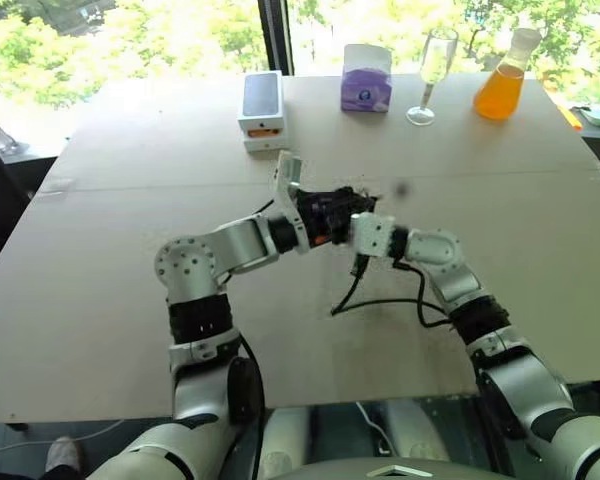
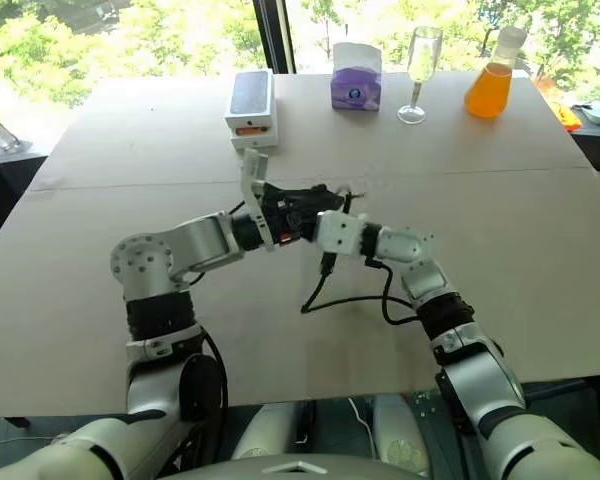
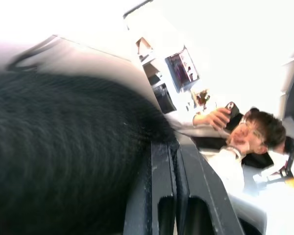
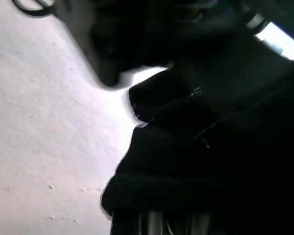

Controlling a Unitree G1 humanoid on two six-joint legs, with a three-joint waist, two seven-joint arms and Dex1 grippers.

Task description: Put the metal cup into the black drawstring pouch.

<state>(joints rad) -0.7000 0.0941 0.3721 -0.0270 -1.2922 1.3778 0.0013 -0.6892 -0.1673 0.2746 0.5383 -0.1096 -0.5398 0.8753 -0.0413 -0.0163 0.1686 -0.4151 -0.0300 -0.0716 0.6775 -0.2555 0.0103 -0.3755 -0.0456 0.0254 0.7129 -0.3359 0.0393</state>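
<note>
The black drawstring pouch (image 1: 332, 214) is soft and floppy, so it is best pinched at its mouth. It hangs above the desk (image 1: 120, 230), between both pincers. The left pincer (image 1: 325, 218) and right pincer (image 1: 352, 232) are each closed on its cloth. I cannot see the metal cup. Windows with green trees stand behind.

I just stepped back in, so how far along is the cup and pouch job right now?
Done: the black drawstring pouch is off the table, held between the left gripper and the right gripper, both shut on its fabric. In hand: both arms meet mid-table. The metal cup isn't visible, so whether it's inside can't be told; that remains to confirm.
</note>
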